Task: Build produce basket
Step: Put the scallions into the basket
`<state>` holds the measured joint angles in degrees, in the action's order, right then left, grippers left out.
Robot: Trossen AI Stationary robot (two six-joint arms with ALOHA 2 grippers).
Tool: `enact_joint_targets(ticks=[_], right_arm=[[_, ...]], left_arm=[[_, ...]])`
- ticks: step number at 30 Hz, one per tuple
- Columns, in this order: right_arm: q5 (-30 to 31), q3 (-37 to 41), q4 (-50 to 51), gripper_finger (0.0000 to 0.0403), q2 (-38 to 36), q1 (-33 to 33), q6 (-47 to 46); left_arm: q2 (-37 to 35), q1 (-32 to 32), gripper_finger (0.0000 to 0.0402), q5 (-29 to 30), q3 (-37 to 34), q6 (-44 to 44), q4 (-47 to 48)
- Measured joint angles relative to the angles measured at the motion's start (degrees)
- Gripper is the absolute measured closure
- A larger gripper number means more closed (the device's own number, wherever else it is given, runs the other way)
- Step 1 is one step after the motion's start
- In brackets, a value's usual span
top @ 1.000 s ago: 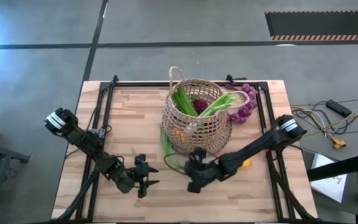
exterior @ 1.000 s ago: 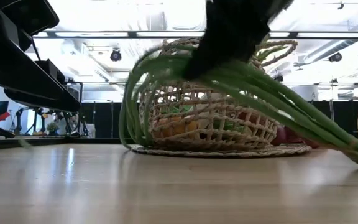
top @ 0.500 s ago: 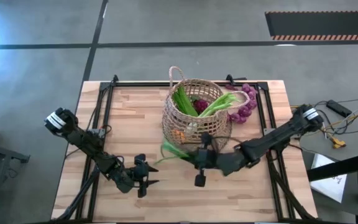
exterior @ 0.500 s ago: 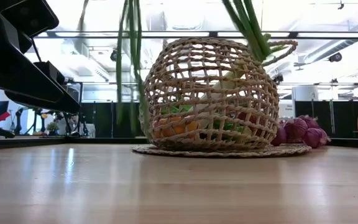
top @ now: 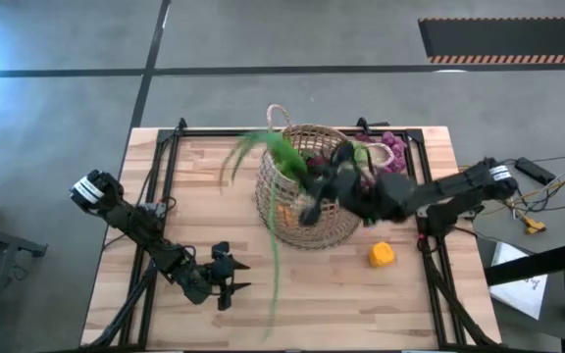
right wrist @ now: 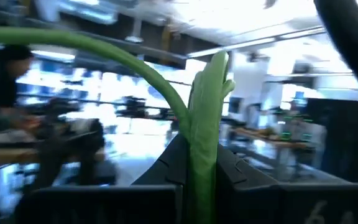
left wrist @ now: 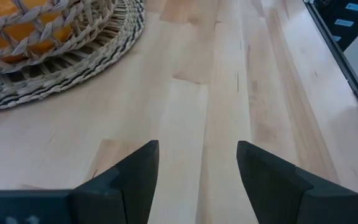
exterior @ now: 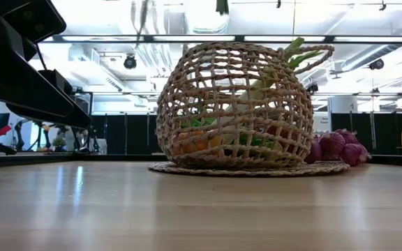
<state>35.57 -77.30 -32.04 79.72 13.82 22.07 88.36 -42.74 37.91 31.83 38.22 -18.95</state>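
The tan wicker basket (top: pixel 307 196) stands on a flat woven disc (exterior: pixel 250 169) at the table's far middle, with green stalks, orange peppers and a pale leek inside (exterior: pixel 208 139). My right gripper (top: pixel 307 181) is high over the basket, shut on a bunch of long green stalks (top: pixel 281 155) whose leaves trail left and toward the near edge (top: pixel 273 275). Purple onions (top: pixel 388 162) lie right of the basket. A yellow pepper (top: pixel 382 255) lies on the table. My left gripper (top: pixel 229 279) is open and empty near the front edge. My right gripper pinches the green stalks' thick part (right wrist: pixel 202 155) between its two fingers (right wrist: pixel 169 168). The stalks are lifted clear of the table. One leaf stands up past the fingers and another (right wrist: pixel 92 43) bends over sideways; the long leaves hang loose.
Black rails (top: pixel 170 186) run along the table's left and right sides. Bare wood lies at the near middle (top: pixel 302 304) and far left. In the left wrist view the disc's edge (left wrist: pixel 73 68) lies just ahead of the open fingers.
My right gripper has risen from the table just near of the basket and gone toward the far edge, now over the basket. The green stalks have been lifted clear of the table, their leaves swinging. The yellow pepper now shows.
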Motion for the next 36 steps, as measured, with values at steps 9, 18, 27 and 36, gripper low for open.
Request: enact_joint_targets(ticks=[9, 18, 27, 36], right_arm=[[13.21, 0.37, -13.41, 0.0385, 1.82, -16.02, -2.72], [12.86, -0.83, 16.06, 0.0385, 1.88, -22.25, -25.01], [8.06, -0.96, 20.75, 0.0385, 1.00, -25.17, -30.64], [18.15, -1.84, 10.63, 0.0385, -3.86, -28.19, -20.19]], left_arm=[[0.00, 0.00, 0.0201, -0.02, 0.00, 0.02, 0.03], [0.00, 0.00, 0.0201, -0.02, 0.00, 0.02, 0.05], [0.02, 0.00, 0.0201, -0.02, 0.00, 0.00, 0.05], [0.04, 0.00, 0.0201, -0.02, 0.00, 0.09, 0.04]])
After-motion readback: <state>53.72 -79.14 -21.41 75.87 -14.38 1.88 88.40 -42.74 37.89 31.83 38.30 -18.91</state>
